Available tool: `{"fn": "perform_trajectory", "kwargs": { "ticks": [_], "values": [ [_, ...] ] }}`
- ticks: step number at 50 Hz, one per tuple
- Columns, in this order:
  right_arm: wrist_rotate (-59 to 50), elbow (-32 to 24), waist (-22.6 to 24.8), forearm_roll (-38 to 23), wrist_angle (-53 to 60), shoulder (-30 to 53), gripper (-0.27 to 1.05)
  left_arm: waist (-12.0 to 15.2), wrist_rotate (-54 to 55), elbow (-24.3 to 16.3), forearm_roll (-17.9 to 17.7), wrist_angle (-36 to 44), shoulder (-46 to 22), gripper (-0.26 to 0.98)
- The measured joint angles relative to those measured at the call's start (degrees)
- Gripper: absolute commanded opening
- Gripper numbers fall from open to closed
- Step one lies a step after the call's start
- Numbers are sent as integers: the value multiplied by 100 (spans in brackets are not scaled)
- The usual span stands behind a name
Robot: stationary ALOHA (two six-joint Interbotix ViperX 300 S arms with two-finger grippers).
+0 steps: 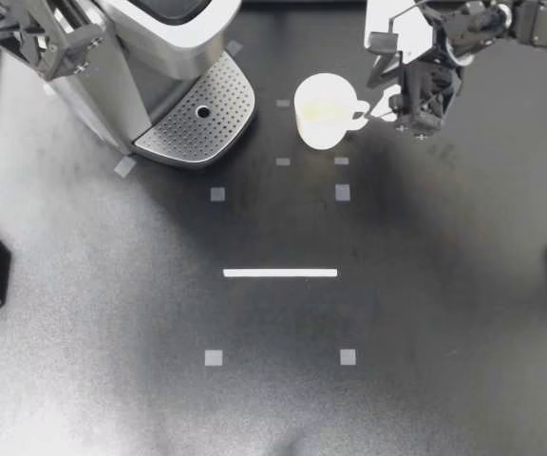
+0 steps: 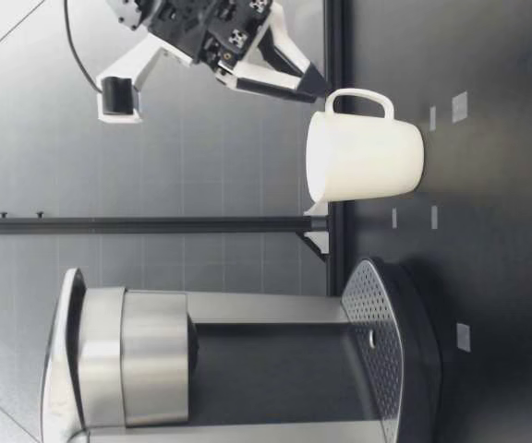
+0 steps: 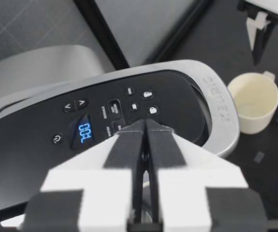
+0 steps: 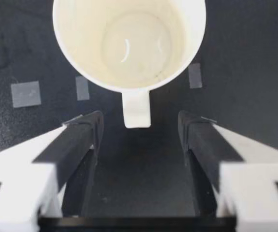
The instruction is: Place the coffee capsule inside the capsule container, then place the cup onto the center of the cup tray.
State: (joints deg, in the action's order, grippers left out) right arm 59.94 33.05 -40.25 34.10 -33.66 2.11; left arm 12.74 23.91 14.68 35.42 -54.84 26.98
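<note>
Where the tabletop [image 1: 273, 380] carries the coffee machine [image 1: 150, 57], the white cup [image 1: 326, 111] stands upright just beside the cup tray [image 1: 198, 119]. The right end effector [image 1: 387, 116] gapes open at the cup's handle, and the left end effector [image 1: 76, 46], fingers pressed together, hovers above the machine.

We are seeing the silver-and-black coffee machine [image 1: 150, 66] being cut off by the top view's edge, and its black glossy lid [image 3: 28, 140] is covering its inside. Beside the machine, our left gripper [image 1: 69, 43] is being cropped by that same edge.
</note>
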Motion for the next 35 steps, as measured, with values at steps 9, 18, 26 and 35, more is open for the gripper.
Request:
{"fn": "perform_trajectory", "kwargs": {
  "ticks": [9,18,26,35],
  "values": [
    [0,-44,97,0,79,149,59,0,0,62,0,88,0,6],
    [0,-62,105,0,105,246,59,0,9,70,0,114,0,6],
    [0,-79,123,0,167,360,59,0,9,70,9,114,18,6],
    [0,-105,132,0,202,431,58,0,9,70,9,114,18,6]
  ]
}}
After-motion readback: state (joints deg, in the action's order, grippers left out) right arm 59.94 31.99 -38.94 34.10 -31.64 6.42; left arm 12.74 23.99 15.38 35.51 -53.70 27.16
